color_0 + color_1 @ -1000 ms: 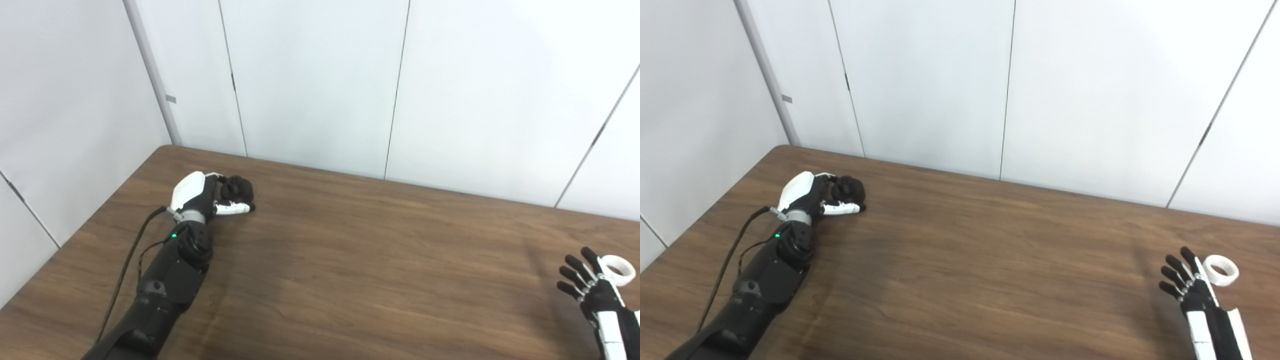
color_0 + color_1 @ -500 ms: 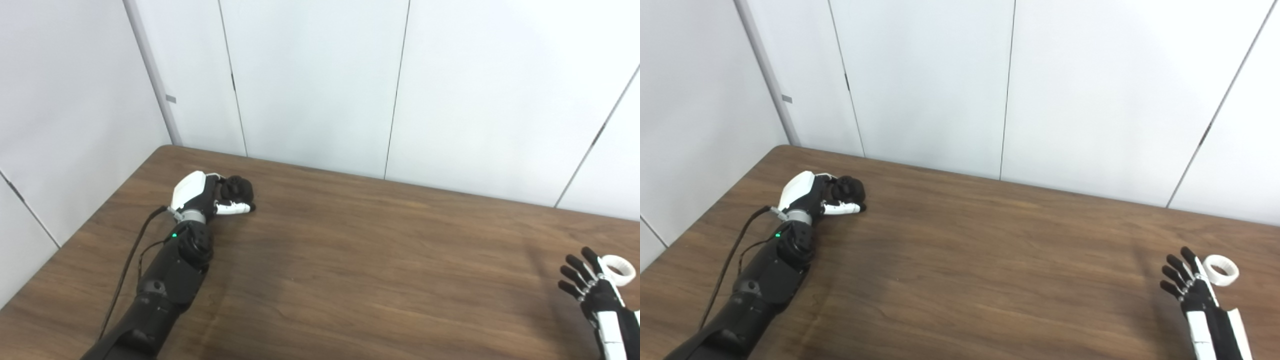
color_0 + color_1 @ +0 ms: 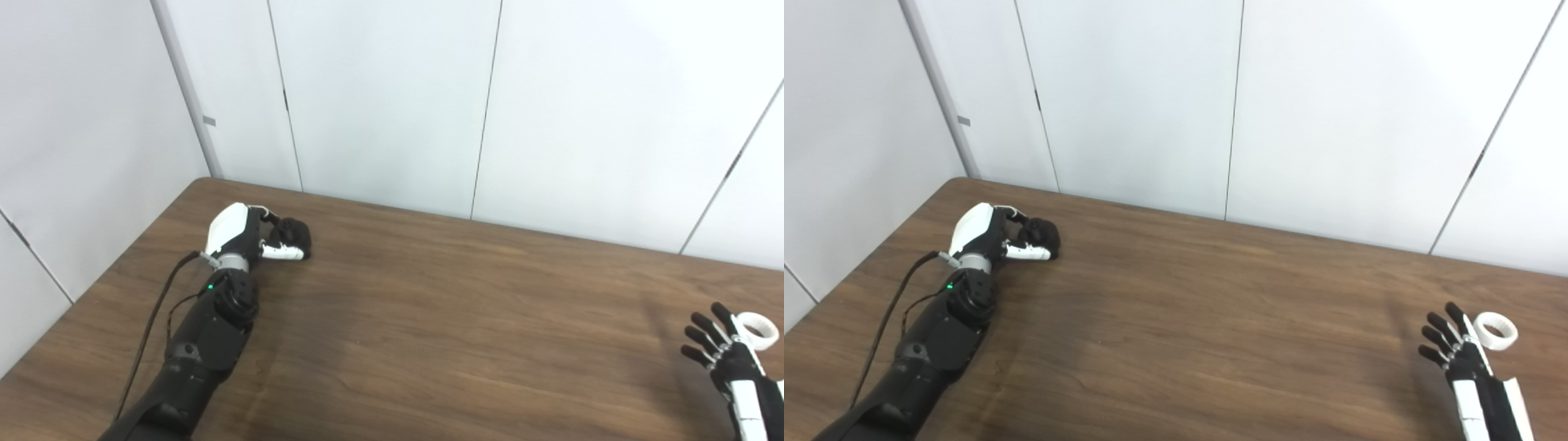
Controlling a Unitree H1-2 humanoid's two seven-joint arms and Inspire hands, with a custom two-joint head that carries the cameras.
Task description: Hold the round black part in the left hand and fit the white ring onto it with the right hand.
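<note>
Over the past second the left hand (image 3: 245, 236) has drawn slightly up and away from its earlier spot, its fingers curled around the round black plastic part (image 3: 294, 231); the right hand has barely stirred.

The long brown wood-grain table (image 3: 429, 318) fills the lower scene, backed by white wall panels (image 3: 380, 98). Taking the table as landmark, the left arm lies along its left side, with the hand and the gripped black part near the far left corner, close to the tabletop; whether the part has cleared the wood cannot be told. At the table's near right edge the right hand (image 3: 1454, 346) holds nothing, its dark fingers (image 3: 1433, 337) spread apart, just beside the small white plastic ring (image 3: 1494, 331), which lies flat on the table.

The ring is not yet grasped, so the fitting looks some way off. The risk ahead: splayed fingers closing carelessly could nudge the light ring off the table's right edge.
</note>
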